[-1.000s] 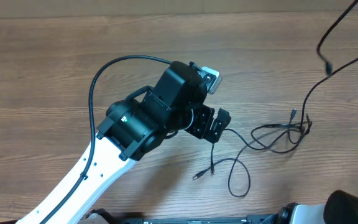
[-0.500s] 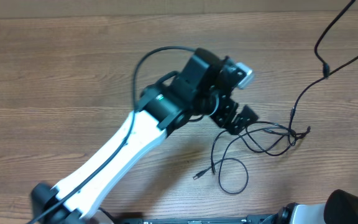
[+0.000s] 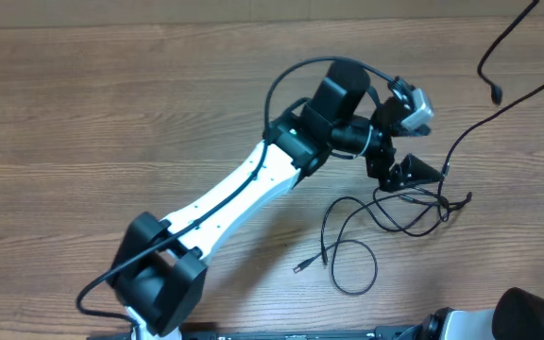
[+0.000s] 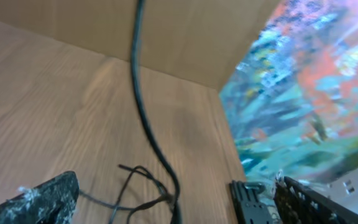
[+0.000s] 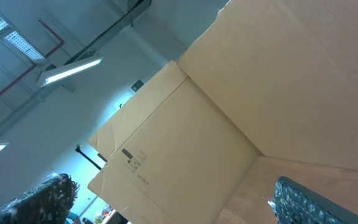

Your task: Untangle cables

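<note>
Spread wide with nothing between its black fingers, the left gripper (image 3: 399,175) hangs over the upper edge of the thin black cables (image 3: 414,203). It sits at the end of a white arm with black joints (image 3: 244,184), which reaches from the lower left of the brown wood-grain tabletop (image 3: 74,113) toward the upper right. From above, it cannot be told whether a fingertip touches a strand.

In the left wrist view the two fingers stand far apart in the lower corners. A small knot of the cords lies on the wood between them, and one strand runs up toward the tan cardboard wall (image 4: 185,37) behind.

On the table, a small plug end (image 3: 299,267) lies right of the arm's middle. From it the cord curls into a loose loop, then climbs to the knotted bundle just below the gripper. Further right, one strand leaves the bundle and runs off toward the right edge.

At the bottom right corner, only part of the other arm shows. The right gripper (image 5: 173,208) has its jaws parted, empty, and faces a tan cardboard box (image 5: 185,143) under ceiling lights.
</note>
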